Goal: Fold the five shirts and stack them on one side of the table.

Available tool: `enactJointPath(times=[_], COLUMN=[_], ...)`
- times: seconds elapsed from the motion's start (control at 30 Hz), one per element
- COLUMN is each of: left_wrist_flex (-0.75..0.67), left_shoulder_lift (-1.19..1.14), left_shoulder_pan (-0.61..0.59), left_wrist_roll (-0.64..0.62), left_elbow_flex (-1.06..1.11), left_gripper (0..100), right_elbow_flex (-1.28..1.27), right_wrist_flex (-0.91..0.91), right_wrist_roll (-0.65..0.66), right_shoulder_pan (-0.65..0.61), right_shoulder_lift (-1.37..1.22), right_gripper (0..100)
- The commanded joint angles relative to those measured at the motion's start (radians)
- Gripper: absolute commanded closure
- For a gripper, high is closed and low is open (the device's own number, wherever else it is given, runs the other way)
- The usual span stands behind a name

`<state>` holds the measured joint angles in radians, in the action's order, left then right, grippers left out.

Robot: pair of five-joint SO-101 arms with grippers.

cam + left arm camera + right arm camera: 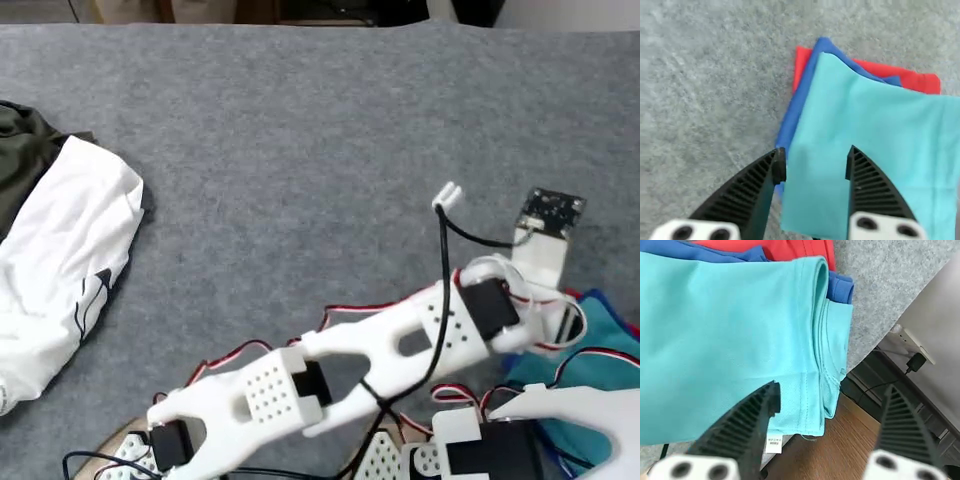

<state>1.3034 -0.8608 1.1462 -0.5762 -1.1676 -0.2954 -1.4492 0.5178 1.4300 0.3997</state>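
A folded teal shirt (880, 150) lies on top of a blue shirt (800, 100) and a red shirt (910, 77), stacked at the table's near right. My left gripper (815, 162) hangs open just above the teal shirt's edge, one black finger on each side of its corner. Over the same teal shirt (715, 330), my right gripper (832, 390) is open wide near the folded collar side. In the high view the left arm (400, 345) stretches across to the stack (605, 330). A white shirt (60, 270) lies unfolded on a dark green shirt (20, 150) at the left.
Grey felt covers the table (320, 150). The right arm (560, 420) sits at the near right edge. Beyond the table edge beside the stack there is wooden floor (840, 450) and a power strip (912, 347).
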Motion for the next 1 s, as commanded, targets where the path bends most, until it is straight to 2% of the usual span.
enactJointPath(times=[0.0,0.1,0.27,0.33,0.47,0.6,0.77,0.87,0.97], left_wrist_flex=[0.026,0.072,0.18,0.247,0.385,0.457,0.457,0.457,0.457], left_shoulder_lift=[0.031,0.045,0.05,0.05,0.041,0.044,0.065,0.082,0.091], left_shoulder_pan=[-0.043,-0.08,-0.189,-0.242,-0.373,-0.565,-0.859,-1.011,-1.14], left_wrist_roll=[-0.008,0.006,0.071,0.124,0.19,0.284,0.351,0.396,0.437], left_elbow_flex=[-0.057,-0.091,-0.203,-0.256,-0.362,-0.408,-0.394,-0.356,-0.313], left_gripper=[79,79,84,87,93,98,98,98,98], right_elbow_flex=[0.005,0.007,0.064,0.071,0.071,0.068,0.015,-0.025,-0.041], right_wrist_flex=[0.009,0.008,-0.046,-0.097,-0.199,-0.322,-0.324,-0.252,-0.144], right_wrist_roll=[0.005,0.0,-0.002,-0.002,-0.051,-0.198,-0.382,-0.522,-0.578], right_shoulder_pan=[0.019,0.019,-0.024,-0.07,-0.246,-0.526,-0.964,-1.221,-1.385], right_shoulder_lift=[0.005,0.007,0.071,0.114,0.193,0.275,0.34,0.312,0.216], right_gripper=[67.4,72.5,99.8,97.0,99.3,99.3,99.3,99.3,99.3])
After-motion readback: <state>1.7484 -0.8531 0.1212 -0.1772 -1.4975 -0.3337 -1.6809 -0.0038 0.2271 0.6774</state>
